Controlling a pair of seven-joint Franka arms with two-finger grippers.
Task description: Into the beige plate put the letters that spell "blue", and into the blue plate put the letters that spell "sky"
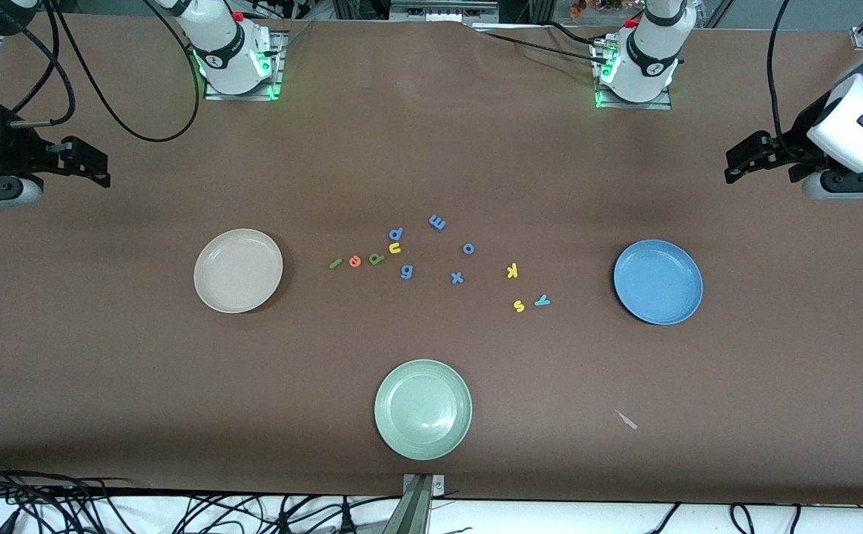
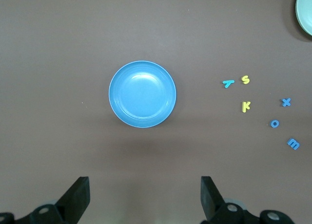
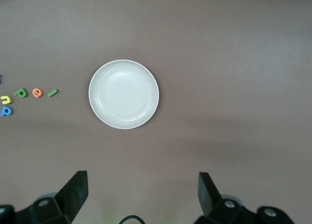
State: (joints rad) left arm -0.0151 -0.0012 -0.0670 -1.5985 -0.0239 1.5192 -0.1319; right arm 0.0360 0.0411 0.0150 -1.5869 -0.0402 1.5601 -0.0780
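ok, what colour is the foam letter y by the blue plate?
Teal. The small foam letter y shows best in the left wrist view, beside the yellow s.

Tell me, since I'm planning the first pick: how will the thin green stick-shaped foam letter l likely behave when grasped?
The thin green stick-shaped foam letter l lies flat on the brown table, so pinching it probably means scraping the surface. It looks small and probably very light, so a nudge may slide it. Lying flat, it seems unlikely to roll or tip.
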